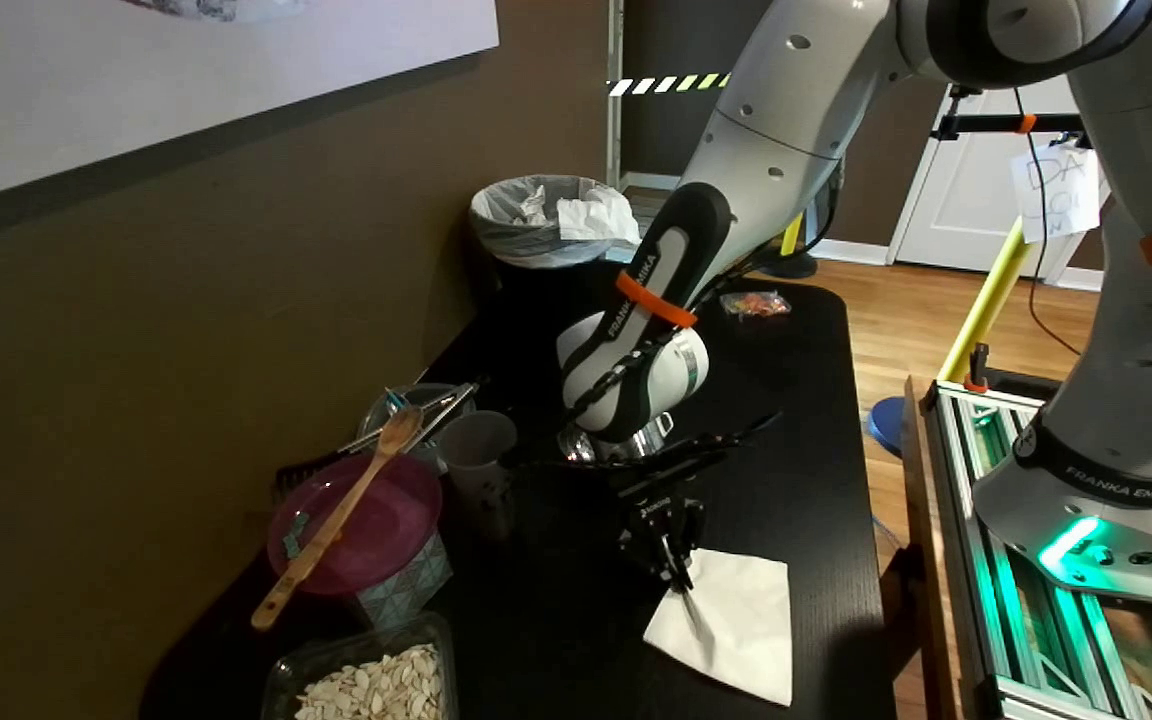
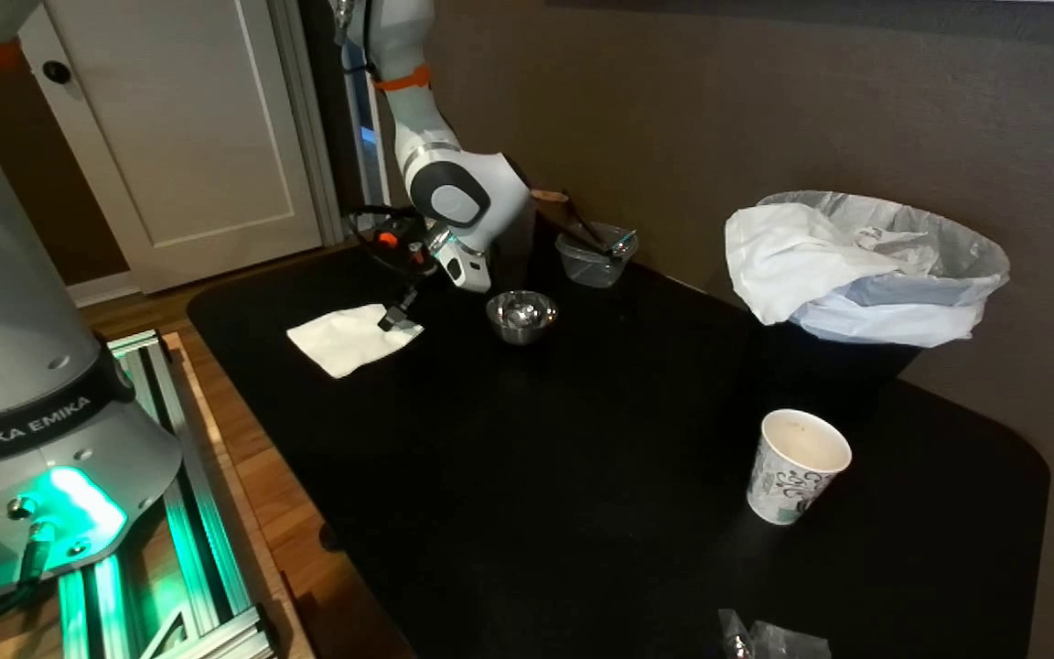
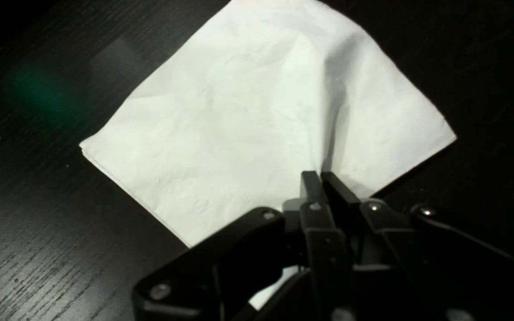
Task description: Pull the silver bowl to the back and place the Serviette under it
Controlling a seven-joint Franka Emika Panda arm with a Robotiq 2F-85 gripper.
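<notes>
The white serviette (image 1: 751, 630) lies on the black table, also seen in an exterior view (image 2: 344, 340) and filling much of the wrist view (image 3: 230, 120). My gripper (image 3: 319, 173) points down at the serviette near one edge, its fingertips closed together on a raised fold. The pinched fold runs away from the fingertips across the cloth. The gripper also shows in both exterior views (image 1: 678, 580) (image 2: 394, 318). The silver bowl (image 2: 521, 320) stands upright on the table beside the gripper, on the wall side, apart from the serviette. In an exterior view the arm mostly hides it.
A grey cup (image 1: 476, 465), a pink bowl (image 1: 376, 540) with a wooden spoon (image 1: 346, 515), and a container of seeds (image 1: 376, 685) stand along the wall. A clear container (image 2: 593, 261) holds utensils. A paper cup (image 2: 794, 471) and a lined bin (image 2: 902, 311) are at the far end.
</notes>
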